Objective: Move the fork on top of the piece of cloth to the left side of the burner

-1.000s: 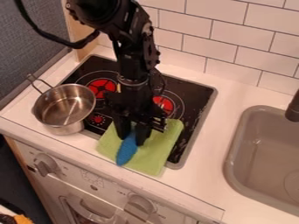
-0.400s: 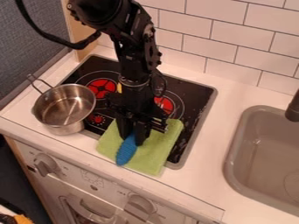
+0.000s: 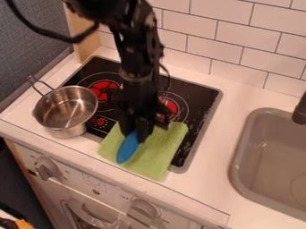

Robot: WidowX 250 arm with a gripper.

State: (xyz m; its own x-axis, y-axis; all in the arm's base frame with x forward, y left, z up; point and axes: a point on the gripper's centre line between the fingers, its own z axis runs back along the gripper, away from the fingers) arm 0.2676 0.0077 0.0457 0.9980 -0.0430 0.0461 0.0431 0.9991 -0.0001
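- Black arm (image 3: 138, 56) descends from the far edge, gripper (image 3: 135, 132) pointing down.
- Its fingers are closed around the blue fork (image 3: 128, 150).
- Fork slants near-left over the green cloth's (image 3: 158, 154) left part.

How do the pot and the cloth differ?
The pot is silvery metal; the cloth is green. The pot is deep and round with a handle, while the cloth is thin and flat. The pot stands empty; the cloth lies under the blue utensil.
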